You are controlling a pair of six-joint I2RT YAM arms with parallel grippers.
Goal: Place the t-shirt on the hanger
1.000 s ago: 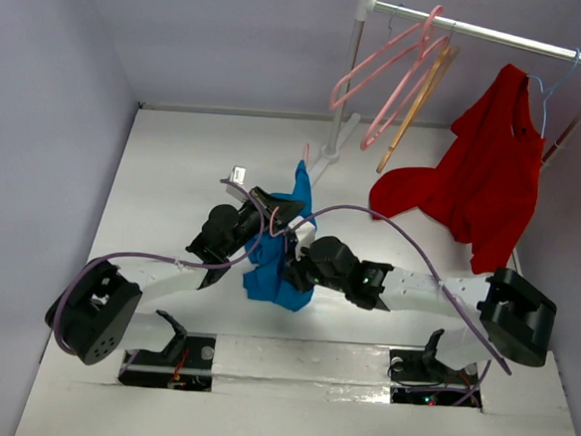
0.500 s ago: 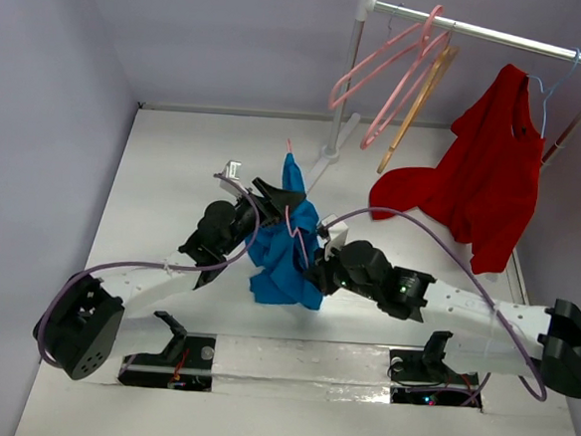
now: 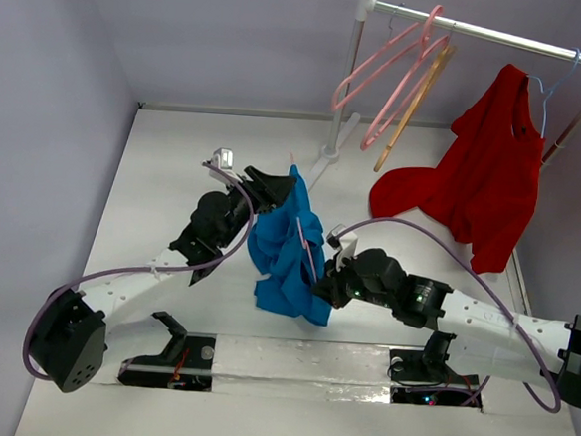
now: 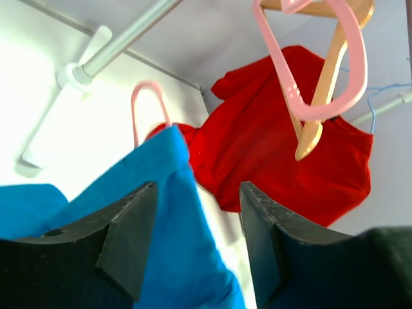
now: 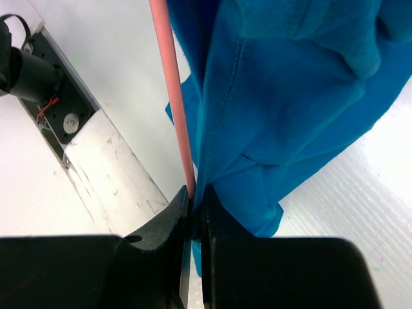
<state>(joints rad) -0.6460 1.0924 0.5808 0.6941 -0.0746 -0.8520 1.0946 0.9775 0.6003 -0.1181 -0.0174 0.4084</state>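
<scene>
The blue t-shirt hangs bunched between the two arms above the table. A thin strip of the pink hanger shows through its folds. In the left wrist view the hanger's hook pokes out above the cloth. My left gripper is at the shirt's top, open, with blue cloth lying against one finger only. My right gripper is at the shirt's lower right. It is shut on the hanger's bar together with a fold of the t-shirt.
A white clothes rack stands at the back right, its pole reaching down to the table. On it hang pink hangers, a tan wooden hanger and a red garment. Walls close in the left side and the back.
My left gripper has opened and let go of the cloth, moving up and back. My right gripper has shifted right and nearer with the hanger. The t-shirt now hangs lower and wider.
</scene>
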